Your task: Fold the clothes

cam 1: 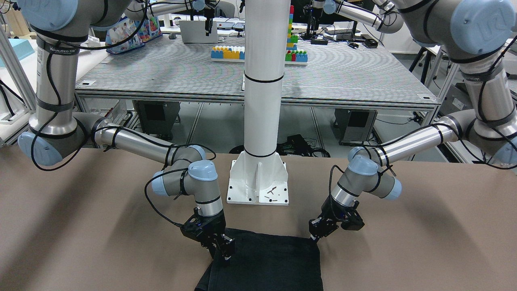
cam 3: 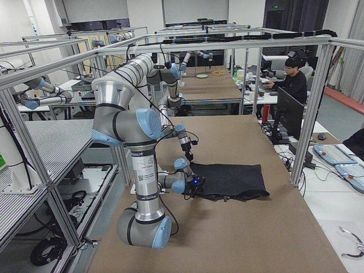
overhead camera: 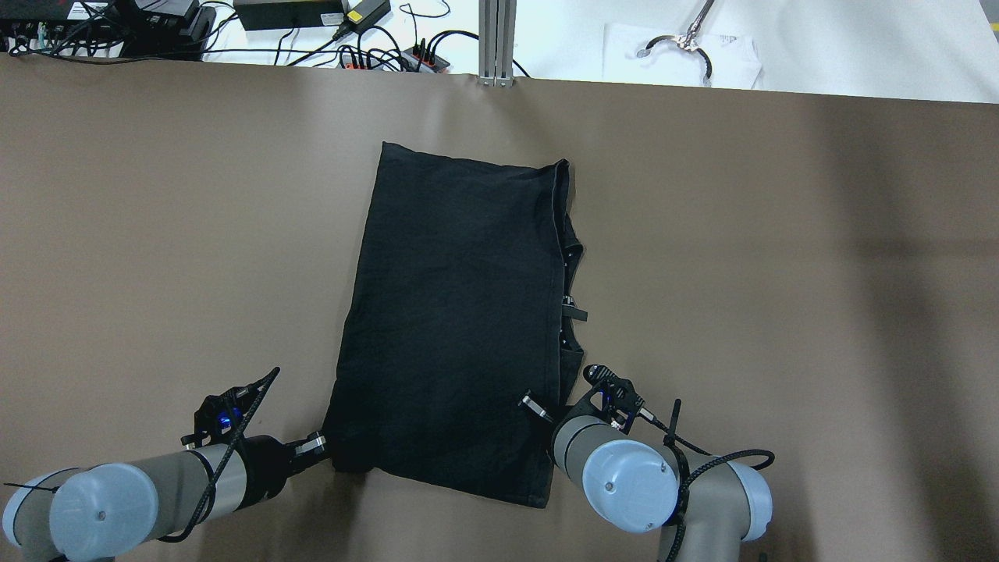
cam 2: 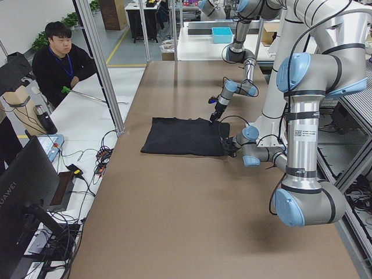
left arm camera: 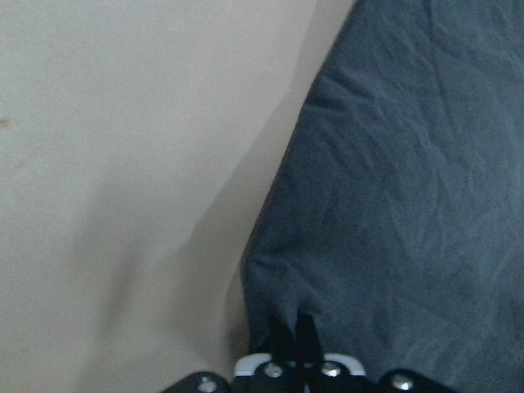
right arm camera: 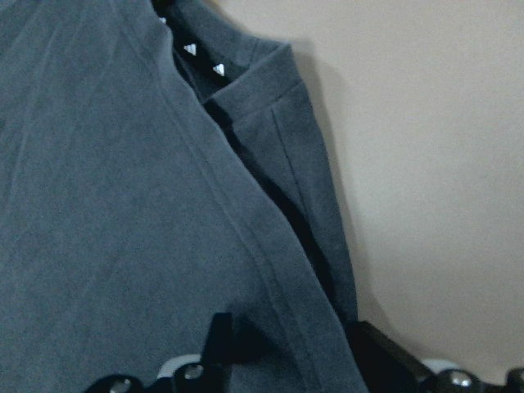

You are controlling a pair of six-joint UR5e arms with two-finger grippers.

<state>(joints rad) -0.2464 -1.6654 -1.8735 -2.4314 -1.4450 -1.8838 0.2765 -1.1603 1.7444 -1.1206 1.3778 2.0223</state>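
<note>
A black garment (overhead camera: 460, 312) lies folded flat on the brown table (overhead camera: 780, 273), long side running away from me. My left gripper (overhead camera: 320, 443) is at its near left corner. In the left wrist view the fingers (left arm camera: 293, 340) are closed on that corner of the cloth (left arm camera: 393, 205). My right gripper (overhead camera: 546, 410) is at the near right edge. In the right wrist view its fingers (right arm camera: 221, 332) stand wide apart, straddling the layered hem (right arm camera: 278, 246). Both grippers show low on the cloth in the front view, left (cam 1: 314, 238) and right (cam 1: 221, 249).
The robot's white column base (cam 1: 258, 182) stands just behind the garment. Cables and power bricks (overhead camera: 312, 23) and a metal tool on white paper (overhead camera: 679, 43) lie beyond the table's far edge. An operator (cam 2: 61, 55) sits at the far side.
</note>
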